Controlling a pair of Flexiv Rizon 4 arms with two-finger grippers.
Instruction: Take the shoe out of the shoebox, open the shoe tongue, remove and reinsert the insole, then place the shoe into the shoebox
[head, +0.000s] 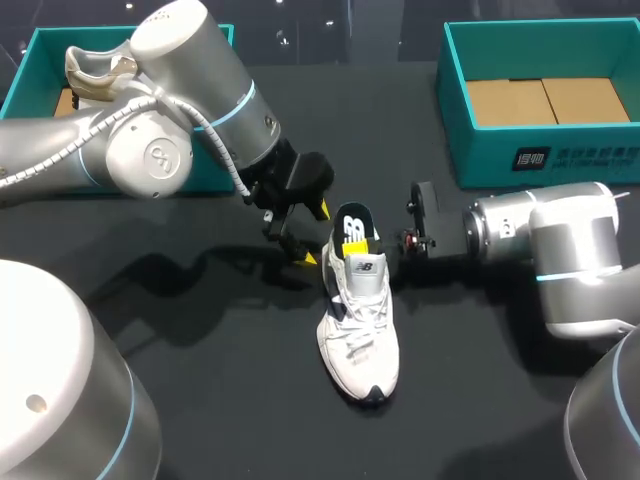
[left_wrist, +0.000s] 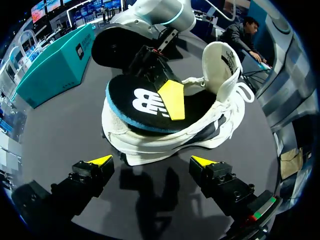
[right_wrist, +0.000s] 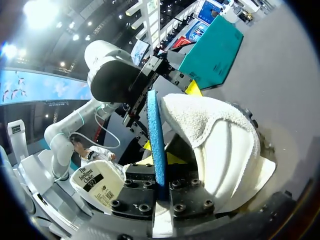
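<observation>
A white sneaker (head: 360, 320) lies on the black table, toe toward the front. Its black insole (head: 354, 222) with a blue underside sticks up out of the heel opening. My right gripper (head: 360, 246) comes in from the right and is shut on the insole's heel end. In the right wrist view the insole's blue edge (right_wrist: 155, 130) runs between the right gripper (right_wrist: 161, 186) fingers, beside the shoe's heel lining (right_wrist: 225, 145). My left gripper (head: 314, 234) hangs open just left of the heel, holding nothing. Its view shows the left gripper (left_wrist: 151, 161) short of the shoe (left_wrist: 210, 125) and the insole (left_wrist: 140, 102).
A teal shoebox (head: 520, 160) with a cardboard floor stands at the back right. Another teal box (head: 25, 75) at the back left holds a second shoe (head: 95, 75), partly hidden behind my left arm. Bare black table lies in front of the sneaker.
</observation>
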